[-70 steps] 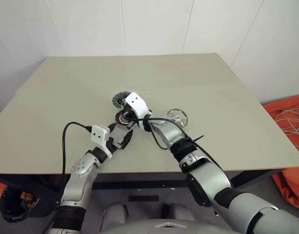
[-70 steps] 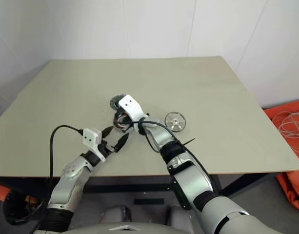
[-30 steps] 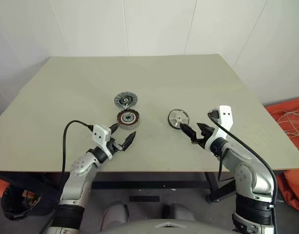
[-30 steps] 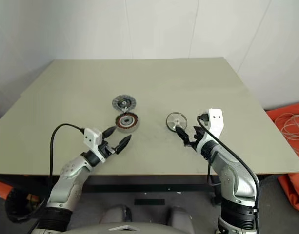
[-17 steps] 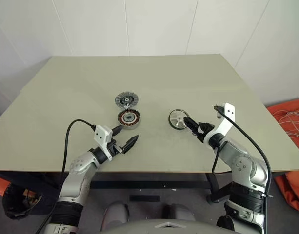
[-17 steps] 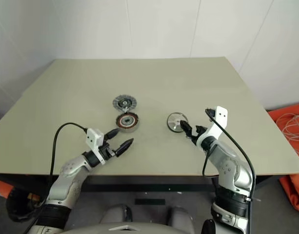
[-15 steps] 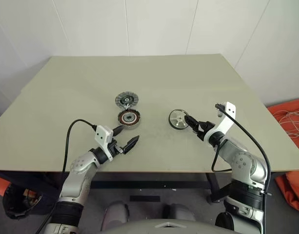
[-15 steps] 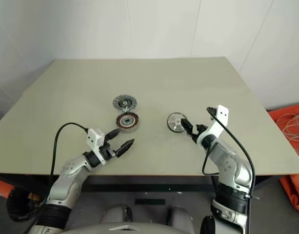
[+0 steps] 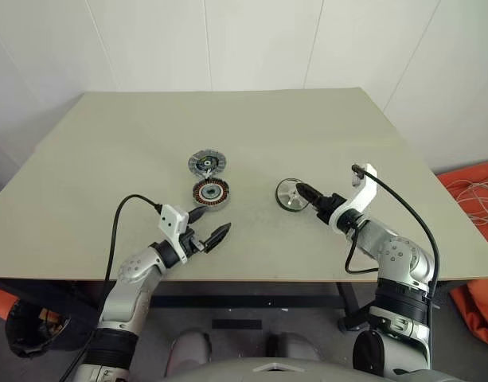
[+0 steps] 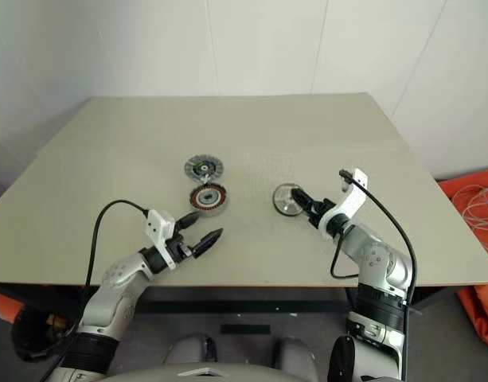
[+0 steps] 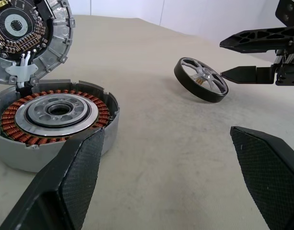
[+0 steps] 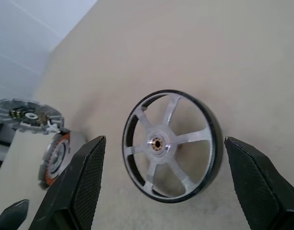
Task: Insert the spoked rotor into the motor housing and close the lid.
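The right gripper (image 9: 306,193) is held wide apart and empty just beside the tilted spoked rotor (image 9: 289,195). The left gripper (image 9: 208,226), equally spread and empty, is held level near the motor housing (image 9: 210,192).

Beige table (image 9: 148,151), white panelled walls (image 9: 251,40)

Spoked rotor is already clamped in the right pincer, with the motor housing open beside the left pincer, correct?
Not clamped. The right pincer is open, its fingers on either side of the spoked rotor with gaps between, as the right wrist view shows. The motor housing is open beside the left pincer, as you said.
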### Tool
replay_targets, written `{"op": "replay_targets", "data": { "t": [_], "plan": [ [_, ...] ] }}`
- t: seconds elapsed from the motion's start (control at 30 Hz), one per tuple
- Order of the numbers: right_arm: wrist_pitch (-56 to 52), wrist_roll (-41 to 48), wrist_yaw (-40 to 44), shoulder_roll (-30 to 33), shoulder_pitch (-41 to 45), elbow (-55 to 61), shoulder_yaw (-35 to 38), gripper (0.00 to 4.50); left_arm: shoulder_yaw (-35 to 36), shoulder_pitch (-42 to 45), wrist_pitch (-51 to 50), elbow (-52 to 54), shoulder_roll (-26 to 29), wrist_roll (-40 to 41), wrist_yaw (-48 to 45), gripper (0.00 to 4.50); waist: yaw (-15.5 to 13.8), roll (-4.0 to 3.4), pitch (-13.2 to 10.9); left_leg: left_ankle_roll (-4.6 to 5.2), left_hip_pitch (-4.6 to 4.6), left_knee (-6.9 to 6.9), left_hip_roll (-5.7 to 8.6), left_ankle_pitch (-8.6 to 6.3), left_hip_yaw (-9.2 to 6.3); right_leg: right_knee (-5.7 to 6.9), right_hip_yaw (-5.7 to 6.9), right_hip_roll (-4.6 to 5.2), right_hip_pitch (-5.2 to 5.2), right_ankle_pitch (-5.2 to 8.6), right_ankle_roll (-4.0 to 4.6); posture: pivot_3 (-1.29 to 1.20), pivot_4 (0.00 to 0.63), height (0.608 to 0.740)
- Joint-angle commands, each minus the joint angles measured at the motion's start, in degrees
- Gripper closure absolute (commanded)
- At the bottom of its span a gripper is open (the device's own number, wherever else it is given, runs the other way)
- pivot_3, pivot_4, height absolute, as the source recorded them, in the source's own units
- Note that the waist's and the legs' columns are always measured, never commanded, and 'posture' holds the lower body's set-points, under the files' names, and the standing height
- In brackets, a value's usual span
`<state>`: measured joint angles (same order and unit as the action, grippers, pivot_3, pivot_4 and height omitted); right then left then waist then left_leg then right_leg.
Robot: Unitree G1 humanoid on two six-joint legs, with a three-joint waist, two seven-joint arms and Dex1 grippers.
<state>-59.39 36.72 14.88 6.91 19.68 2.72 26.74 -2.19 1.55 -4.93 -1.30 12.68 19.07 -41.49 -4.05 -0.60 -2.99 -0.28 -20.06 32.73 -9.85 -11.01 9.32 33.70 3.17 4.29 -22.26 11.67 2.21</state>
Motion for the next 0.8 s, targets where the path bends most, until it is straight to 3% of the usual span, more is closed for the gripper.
{"op": "replay_targets", "data": {
  "t": [0.03, 0.57, 0.8],
  "plan": [
    [-1.2, 3.4, 0.8, 0.3, 1.4, 0.2, -0.3, 0.03, 0.2, 1.0, 0.3, 2.2, 0.0, 0.6, 0.3, 0.0, 0.0, 0.0, 0.0, 0.0, 0.0, 0.0, 0.0, 0.0, 0.0, 0.0, 0.0, 0.0, 0.0, 0.0, 0.0, 0.0, 0.0, 0.74],
    [9.8, 1.1, -2.1, 1.2, 3.2, -4.5, -0.4, 0.03, 0.7, 1.3, 1.3, 0.3, 0.0, 0.8, 0.3, 0.0, 0.0, -0.01, 0.0, -0.02, -0.02, 0.01, 0.0, 0.01, 0.02, 0.0, 0.0, 0.0, -0.03, 0.0, 0.0, 0.0, 0.0, 0.74],
    [9.4, 0.9, -2.5, 2.6, 3.2, -5.6, -2.1, 0.03, 0.8, 0.7, 1.9, 0.1, 0.0, 0.8, 0.1, 0.0, 0.0, -0.01, 0.0, -0.01, -0.03, 0.01, 0.0, 0.01, 0.03, 0.0, 0.0, 0.0, -0.03, 0.0, 0.0, 0.0, 0.0, 0.74]
  ]
}}
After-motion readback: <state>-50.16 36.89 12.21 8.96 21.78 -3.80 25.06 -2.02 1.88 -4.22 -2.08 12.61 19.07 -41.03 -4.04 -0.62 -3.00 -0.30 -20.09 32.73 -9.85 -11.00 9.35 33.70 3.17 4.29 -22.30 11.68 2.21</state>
